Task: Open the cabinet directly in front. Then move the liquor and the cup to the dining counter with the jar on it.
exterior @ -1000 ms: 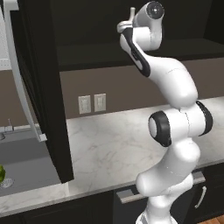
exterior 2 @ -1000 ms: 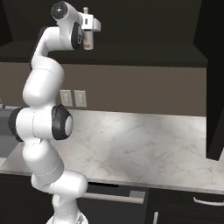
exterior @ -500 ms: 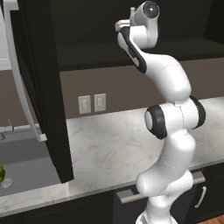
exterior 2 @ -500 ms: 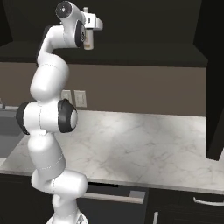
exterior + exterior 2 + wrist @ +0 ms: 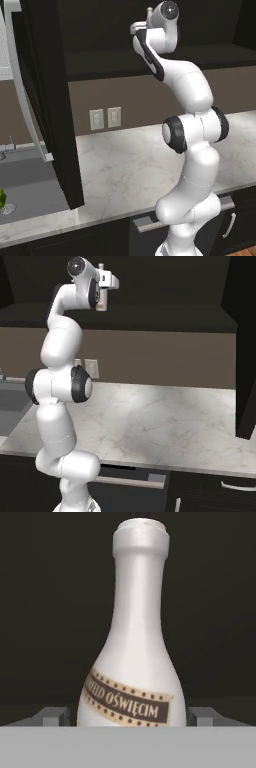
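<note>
The near-black cabinet [image 5: 55, 100] stands open, with its left door swung out toward me and its right door [image 5: 245, 356] open at the right edge. My gripper [image 5: 127, 717] is raised into the dark cabinet interior [image 5: 110, 65]. Close in the hand view stands the liquor [image 5: 132, 662], a pale bottle with a brown-edged label, upright between my two fingertips [image 5: 52, 716]. The jaws are open, one on each side of the bottle's body, and very near it. The cup, the dining counter and the jar are out of view.
A marble worktop [image 5: 125, 170] runs below the cabinet, with a sink [image 5: 25, 175] at its left and a green thing [image 5: 2, 198] at the left edge. Wall outlets [image 5: 105, 118] sit on the brown backsplash. Dark drawers with a silver handle [image 5: 130, 481] are beneath.
The hand has edged a little further toward the cabinet interior and the arm's middle joints have swung slightly. The doors and the worktop have not moved.
</note>
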### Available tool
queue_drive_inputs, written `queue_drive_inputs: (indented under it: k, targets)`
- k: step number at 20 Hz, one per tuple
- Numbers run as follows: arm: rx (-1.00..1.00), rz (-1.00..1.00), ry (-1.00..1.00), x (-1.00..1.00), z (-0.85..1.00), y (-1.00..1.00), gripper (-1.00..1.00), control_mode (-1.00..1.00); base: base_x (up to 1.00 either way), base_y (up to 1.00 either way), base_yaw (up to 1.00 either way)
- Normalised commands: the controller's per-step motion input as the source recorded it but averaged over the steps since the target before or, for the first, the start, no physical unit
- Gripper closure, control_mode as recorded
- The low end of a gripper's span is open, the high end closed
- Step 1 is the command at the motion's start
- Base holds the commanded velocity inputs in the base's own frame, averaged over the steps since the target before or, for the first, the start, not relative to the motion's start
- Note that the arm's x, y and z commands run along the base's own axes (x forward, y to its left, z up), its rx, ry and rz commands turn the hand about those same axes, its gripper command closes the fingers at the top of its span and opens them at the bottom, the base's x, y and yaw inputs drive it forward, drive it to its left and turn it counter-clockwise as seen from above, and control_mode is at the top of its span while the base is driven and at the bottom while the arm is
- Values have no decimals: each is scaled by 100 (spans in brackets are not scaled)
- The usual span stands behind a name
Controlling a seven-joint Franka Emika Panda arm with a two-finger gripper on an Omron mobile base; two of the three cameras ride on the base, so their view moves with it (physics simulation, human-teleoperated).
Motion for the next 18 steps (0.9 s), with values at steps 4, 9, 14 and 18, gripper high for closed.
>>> queue_drive_inputs:
  k: [4, 9, 14, 18]
  targets:
    - [0, 0, 0, 3, 0, 0, 100, -100, 0, 0, 0]
    - [0, 0, -4, 0, 1, 0, 100, -100, 0, 0, 0]
    - [0, 0, -26, 0, 3, 0, 100, -100, 0, 0, 0]
    - [0, 0, -1, 0, 0, 0, 100, -100, 0, 0, 0]
